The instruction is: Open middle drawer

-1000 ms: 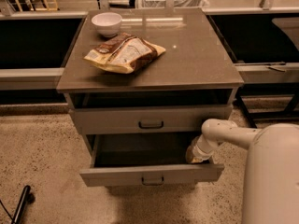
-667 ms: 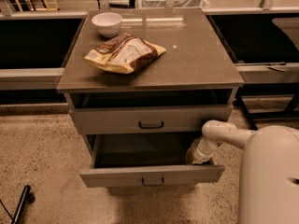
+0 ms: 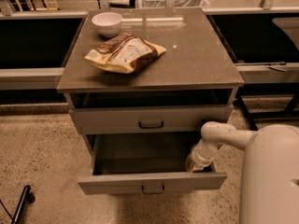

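Cabinet (image 3: 74, 101) at frame centre; the middle drawer (image 3: 112, 183), lower centre, stands pulled well out, so the opening looks essentially done; the pincer (image 3: 195, 164) sits inside its right end, open or closed I cannot tell; only withdrawing seems left; on the counter (image 3: 196, 55), upper frame, a white bowl (image 3: 107, 22) and a snack bag (image 3: 124, 53) lie clear of the work; nothing blocks the drawer.

Two drawers (image 3: 151, 118) (image 3: 117, 183), bowl (image 3: 107, 22), bag (image 3: 124, 53), one hand (image 3: 195, 164) inside
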